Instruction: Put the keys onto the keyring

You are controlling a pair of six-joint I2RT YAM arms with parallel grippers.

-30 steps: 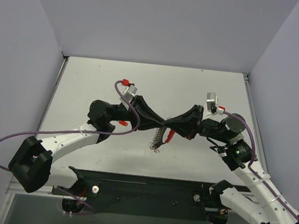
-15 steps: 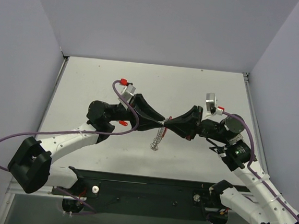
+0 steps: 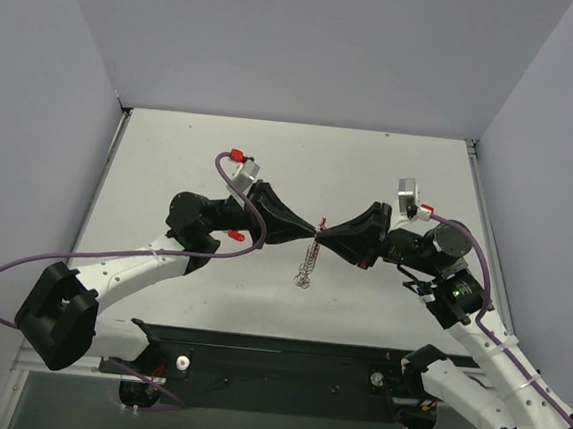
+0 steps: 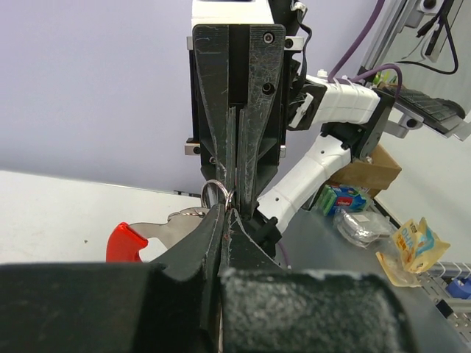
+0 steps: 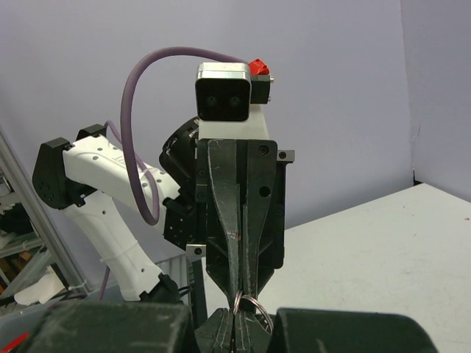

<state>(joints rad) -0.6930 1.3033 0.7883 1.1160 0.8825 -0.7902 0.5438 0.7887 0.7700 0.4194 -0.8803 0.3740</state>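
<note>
Left gripper and right gripper both pinch the small metal ring, jaws clamped tight; one slip and the dangling chain drops.

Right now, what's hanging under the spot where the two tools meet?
A silver chain dangles below the meeting tips of the left tool and right tool. From above, the tips cover what holds it.
</note>
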